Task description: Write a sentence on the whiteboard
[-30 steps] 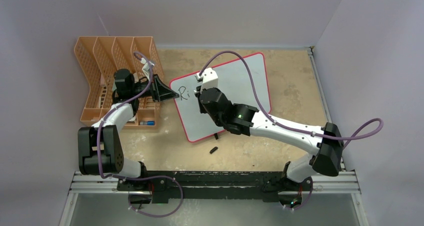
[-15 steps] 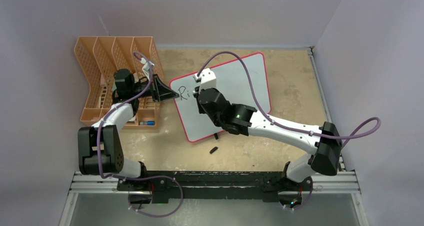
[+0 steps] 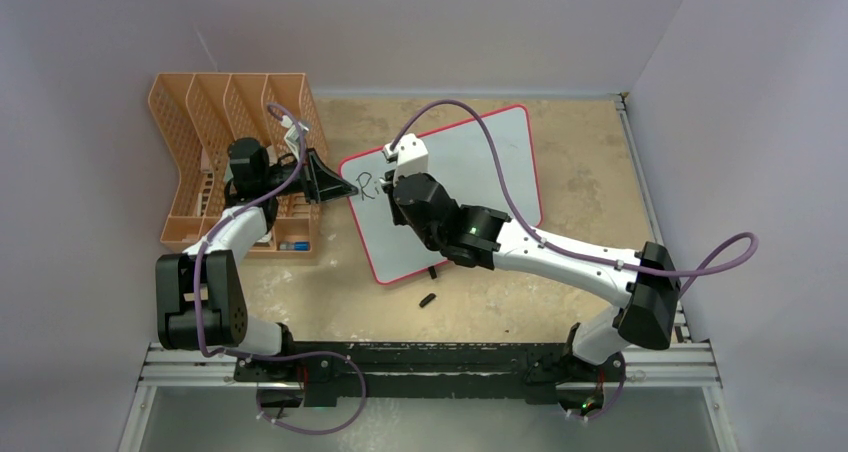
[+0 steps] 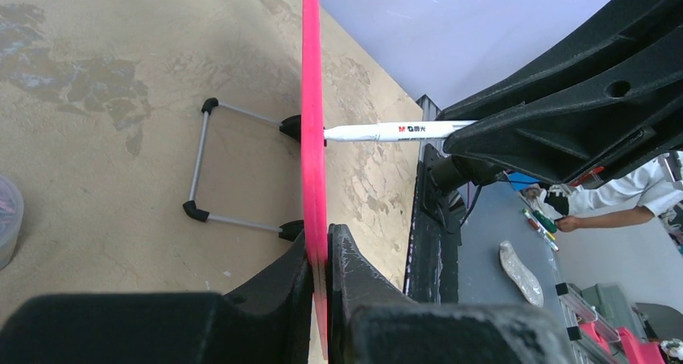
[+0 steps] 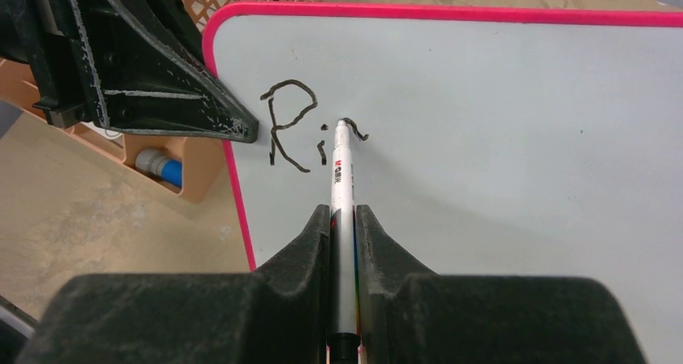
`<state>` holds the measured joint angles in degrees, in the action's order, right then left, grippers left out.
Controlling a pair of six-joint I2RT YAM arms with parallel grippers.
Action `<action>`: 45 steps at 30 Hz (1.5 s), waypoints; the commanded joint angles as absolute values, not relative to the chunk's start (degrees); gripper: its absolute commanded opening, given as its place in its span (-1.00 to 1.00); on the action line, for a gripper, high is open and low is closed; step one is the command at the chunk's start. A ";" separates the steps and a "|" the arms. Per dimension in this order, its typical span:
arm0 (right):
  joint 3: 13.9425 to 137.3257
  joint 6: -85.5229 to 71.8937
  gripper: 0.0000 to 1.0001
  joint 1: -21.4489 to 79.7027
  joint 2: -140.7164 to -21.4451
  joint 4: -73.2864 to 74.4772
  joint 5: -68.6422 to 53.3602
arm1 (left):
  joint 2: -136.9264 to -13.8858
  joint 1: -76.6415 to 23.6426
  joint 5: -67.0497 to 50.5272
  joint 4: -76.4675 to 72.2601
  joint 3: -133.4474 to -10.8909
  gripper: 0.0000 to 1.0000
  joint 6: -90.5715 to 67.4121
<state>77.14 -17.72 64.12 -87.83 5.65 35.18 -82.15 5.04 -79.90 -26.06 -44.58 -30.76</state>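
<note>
Our R gripper [image 5: 342,219] has its fingers clenched on the white marker [image 5: 341,167]. The barrel is pinched well back, so the nib end sticks out fwd w/ its tip touching the whiteboard [image 5: 499,138] just right of the "i". Our L gripper [image 4: 320,247] is clamped shut on the board's pink rim [image 4: 310,98] at its left edge, near the upper corner, bracing it. The board is propped on its wire feet [image 4: 197,163] mid-table, face toward us, w/ the orange file rack [image 3: 200,152] just beside it on the left. A small black piece [image 3: 428,299], prob. the cap, lies on the table near the board's lower edge. The sentence [image 5: 290,126] so far reads "Ri" plus the first hook of the next letter, up in the board's top-left area, so we judge the task barely begun. For this stroke we want light, even pressure: enough for an unbroken line, not enough to shove the propped board back or twist the marker in the pinch. We should trace the curve along the board's own slant, not the table plane, match the height of the "R", & lift clean before the next letter. The L clamp must resist each push. Spacing matters too, bc a lot of text has to fit to the right.
</note>
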 commanded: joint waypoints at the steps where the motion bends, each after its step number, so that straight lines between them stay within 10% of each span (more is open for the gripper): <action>1: 79.29 -17.60 -1.00 63.81 -88.09 5.47 35.02 | -81.58 3.60 -80.18 -25.58 -45.61 -1.00 -29.00; 45: 75.80 -21.12 -1.00 63.80 -86.40 12.52 37.21 | -81.50 3.60 -79.98 -25.31 -45.61 -1.00 -28.86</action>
<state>76.36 -20.60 64.18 -86.96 11.79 35.29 -82.15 5.04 -79.59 -26.00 -44.58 -30.74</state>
